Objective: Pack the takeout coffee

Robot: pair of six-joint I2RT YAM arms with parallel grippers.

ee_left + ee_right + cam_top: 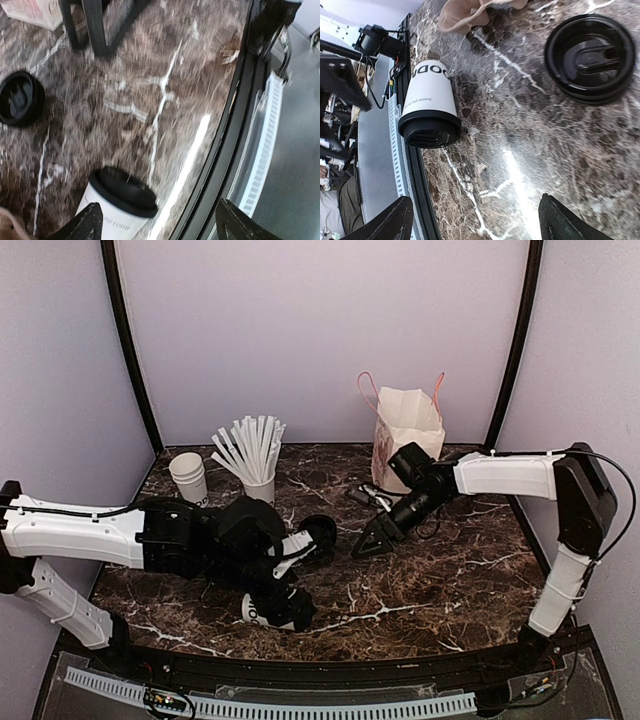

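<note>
Lilac walls (320, 340) enclose marbled table (430, 580); coffee (268, 610) lies sideways.

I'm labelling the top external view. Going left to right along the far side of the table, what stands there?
stack of white cups → cup of white straws → paper bag

On my right wrist feed, the takeout coffee cup (430, 95) shows big dark capitals near its base. They are partly cut off and I read them as roughly "ODR". A thin line of small print beside them is too fine to read. On my left wrist feed, the same cup carries small grey lettering that looks like "COFFE", clipped by the frame. From the top camera, the paper bag (408, 430) has a reddish print I cannot make out.
</note>
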